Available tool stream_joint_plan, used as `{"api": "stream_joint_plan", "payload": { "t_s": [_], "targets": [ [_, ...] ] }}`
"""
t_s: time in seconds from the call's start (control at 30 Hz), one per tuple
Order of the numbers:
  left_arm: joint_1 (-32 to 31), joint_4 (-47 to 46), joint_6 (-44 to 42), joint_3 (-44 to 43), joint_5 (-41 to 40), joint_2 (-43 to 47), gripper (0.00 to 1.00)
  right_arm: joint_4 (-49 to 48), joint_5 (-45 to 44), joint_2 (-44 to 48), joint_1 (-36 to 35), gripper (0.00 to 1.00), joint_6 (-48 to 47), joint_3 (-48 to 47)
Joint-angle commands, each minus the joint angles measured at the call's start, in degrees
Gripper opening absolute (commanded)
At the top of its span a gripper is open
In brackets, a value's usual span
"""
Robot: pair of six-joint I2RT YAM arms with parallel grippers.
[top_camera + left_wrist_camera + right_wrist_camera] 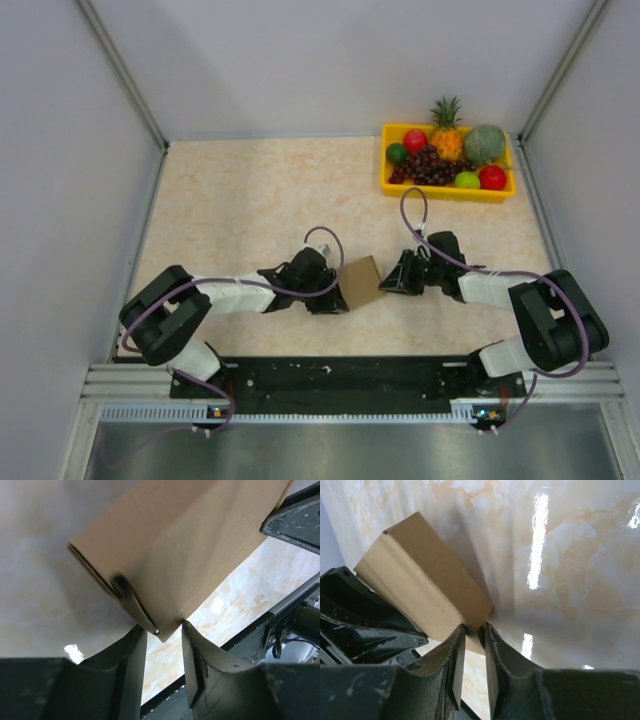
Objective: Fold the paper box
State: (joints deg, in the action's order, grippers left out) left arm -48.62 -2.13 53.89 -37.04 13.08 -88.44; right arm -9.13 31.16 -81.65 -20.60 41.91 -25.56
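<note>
brown cardboard shaped into a small rectangular block, the paper box (360, 281) sits tilted just below the middle of the overhead frame, seen against the marbled beige table (250, 200) and squarely between two black grippers. the left gripper (335, 292) meets it from the left of the frame, the right gripper (390, 283) from the right. in the left wrist view a lower corner of the box, where layered flap edges show, pokes down between the fingertips (137, 640); the jaws stand part open around that corner, and whether they press the card cannot be told. in the right wrist view the jaws are drawn close, only a thin gap left, with a low corner of the box nipped between the two fingers (457, 645); the rest of the box rises toward the upper left of that frame, the other gripper's dark body beside it at the left edge. violet cables (324, 230) loop over both white-and-black arms. in the upper right of the overhead frame, well apart from the box, a yellow tray (445, 192) holds a pineapple (446, 128), a green melon (485, 143), dark grapes (430, 165) and small red and green fruit
</note>
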Motion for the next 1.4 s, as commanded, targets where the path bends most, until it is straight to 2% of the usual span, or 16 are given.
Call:
{"api": "stream_joint_plan", "payload": {
  "t_s": [0.0,0.2,0.33,0.6,0.67,0.7,0.83,1.0,1.13,1.23,1.37],
  "targets": [
    [0.1,-6.0,-0.9,-0.4,-4.2,3.9,0.41,-1.8,4.3,1.1,-1.7,0.23,1.4,-1.4],
    [1.1,-9.6,-0.8,1.4,-3.5,5.3,0.40,-5.8,6.5,0.3,-1.7,0.22,5.7,-0.7],
    [1.6,-12.5,0.3,2.2,-2.4,5.3,0.29,-3.9,5.7,1.9,-1.7,0.22,6.1,-0.8],
    [2.5,-11.9,-1.2,2.0,-2.4,5.0,0.13,-2.8,5.1,-0.2,-1.7,0.24,4.9,-2.2],
    [2.8,-10.2,-2.4,1.5,-2.1,4.6,0.14,-2.2,5.1,-0.7,-1.7,0.25,4.3,-2.5],
    [2.9,-9.3,-2.8,1.3,-2.4,4.6,0.20,-1.5,4.7,-0.9,-1.7,0.26,2.9,-2.7],
    [3.4,-5.8,-4.7,1.5,-2.4,4.8,0.32,2.7,2.8,-0.1,-1.7,0.30,-0.9,-4.1],
    [3.6,-6.5,-5.6,2.8,-0.9,4.9,0.31,2.1,5.0,-0.3,-0.1,0.32,-0.7,-3.9],
    [3.9,-6.8,-5.4,3.1,0.5,5.0,0.37,0.3,6.1,-0.4,0.0,0.32,0.4,-3.4],
    [4.0,-7.8,-5.4,3.5,0.7,5.3,0.37,-1.4,7.3,-0.8,0.0,0.29,2.5,-2.8],
    [4.5,-8.5,-5.3,3.5,1.6,4.7,0.23,-3.8,7.6,-1.0,0.1,0.20,4.5,-1.8]
  ]
}}
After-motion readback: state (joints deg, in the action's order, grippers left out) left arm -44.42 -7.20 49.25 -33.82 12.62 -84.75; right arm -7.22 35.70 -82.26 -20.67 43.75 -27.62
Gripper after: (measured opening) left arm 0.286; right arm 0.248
